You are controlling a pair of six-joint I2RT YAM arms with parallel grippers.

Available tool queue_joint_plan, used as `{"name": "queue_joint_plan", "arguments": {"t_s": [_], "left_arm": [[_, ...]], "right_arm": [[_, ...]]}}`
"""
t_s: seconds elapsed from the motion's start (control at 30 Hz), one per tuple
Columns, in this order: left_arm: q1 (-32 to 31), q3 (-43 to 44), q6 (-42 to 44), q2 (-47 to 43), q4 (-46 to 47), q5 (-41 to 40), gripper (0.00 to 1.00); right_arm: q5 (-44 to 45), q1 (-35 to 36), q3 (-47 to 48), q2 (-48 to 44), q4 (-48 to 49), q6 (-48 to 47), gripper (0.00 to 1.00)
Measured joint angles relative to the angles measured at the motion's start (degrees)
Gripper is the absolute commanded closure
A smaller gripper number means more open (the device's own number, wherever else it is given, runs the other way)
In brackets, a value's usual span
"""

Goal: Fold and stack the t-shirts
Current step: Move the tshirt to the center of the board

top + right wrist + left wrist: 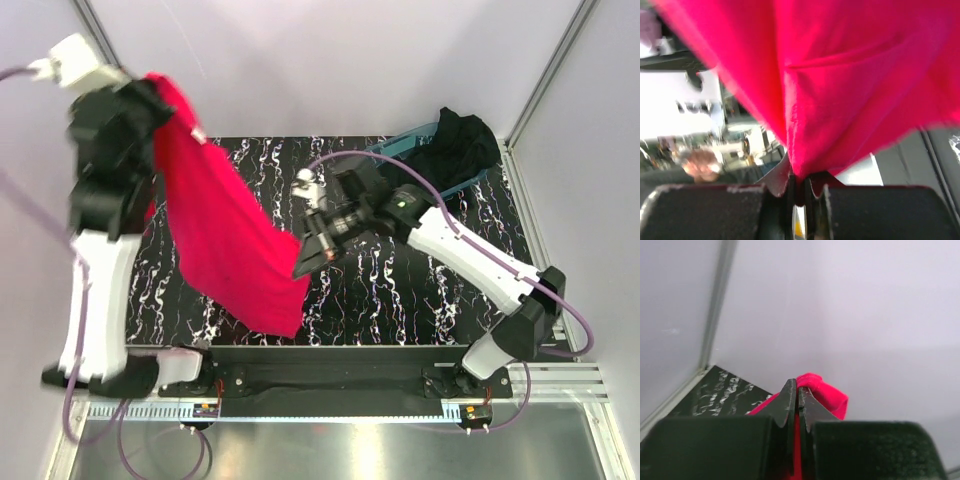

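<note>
- Two thin pinches carry the risk: each gripper grips only an edge of the pinkish-red t-shirt (225, 240), so a hard pull from either arm could slip the cloth free and drop it in a heap (a judgement, not something seen).
- Left gripper (798, 390): its jaws are clenched tight on a bunched bit of red cloth, which pokes out past the tips.
- Right gripper (799, 177): its jaws are closed, nipping a lower fold of the same shirt, and the cloth fans out beyond them.
- In the top view the shirt hangs in the air, stretched from 10 o'clock down to the centre. Its loose corner dangles toward 6 o'clock over the table (400, 290) and could tuck under when laid flat.
- The black t-shirt (460, 140) lies heaped at 2 o'clock on the teal tub (403, 146), well apart from both grippers.
</note>
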Motion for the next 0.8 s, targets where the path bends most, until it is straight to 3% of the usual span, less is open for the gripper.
{"name": "queue_joint_plan", "arguments": {"t_s": [0.23, 0.4, 0.6, 0.8], "left_arm": [[-0.94, 8.02, -0.48, 26.56, 3.93, 17.59, 1.00], [-5.22, 7.98, 0.39, 42.69, 4.26, 24.41, 1.00], [-8.76, 13.25, 0.48, 51.56, 2.73, 29.05, 1.00], [-7.93, 14.03, 1.05, 49.24, 3.72, 28.79, 1.00]], "right_arm": [[3.15, -17.11, -20.20, -6.86, 4.28, 5.73, 0.94], [9.05, -19.98, -25.57, -7.78, 0.50, 6.01, 0.95], [16.52, -20.09, -25.75, -6.99, -4.35, 4.42, 0.99], [17.97, -20.28, -26.77, -2.86, -5.01, 4.15, 0.99]]}}
